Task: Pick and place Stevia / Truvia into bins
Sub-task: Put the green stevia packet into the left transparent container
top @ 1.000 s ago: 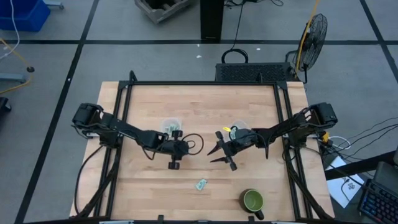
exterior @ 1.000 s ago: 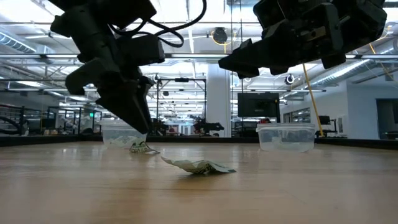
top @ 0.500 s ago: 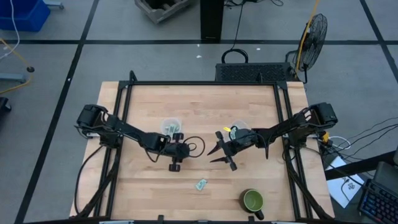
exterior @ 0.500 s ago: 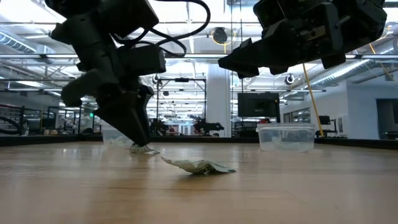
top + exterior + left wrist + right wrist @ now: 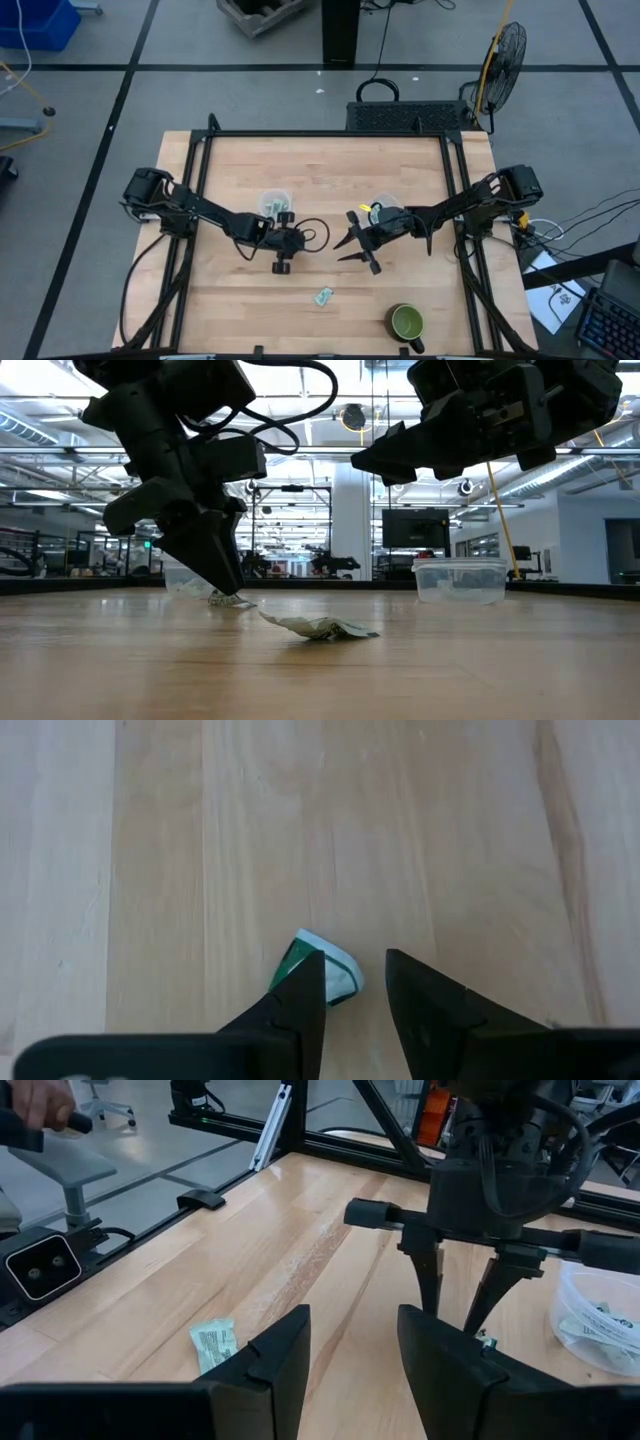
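Note:
My left gripper points down, open, beside the left clear cup. Its tips stand around a crumpled green and white packet lying on the wood, seen low at the packet. Another packet lies flat near the table's near edge. The left cup and the right clear cup hold more packets. My right gripper hovers open above the table's middle, its tips well clear of the wood. My left gripper comes from above, pointing down, with the packet's edge against the inner side of one fingertip. The other finger stands apart from it. Whether the first finger truly touches the packet, I cannot tell. The packet lies on the table.
A green mug stands near the table's near right corner. The black frame rail borders the far edge. Bare wood lies between the two arms and along the near left side.
My left gripper has come down a little onto the packet beside the left cup, its tips now at the table. The packets and cups stay where they were.

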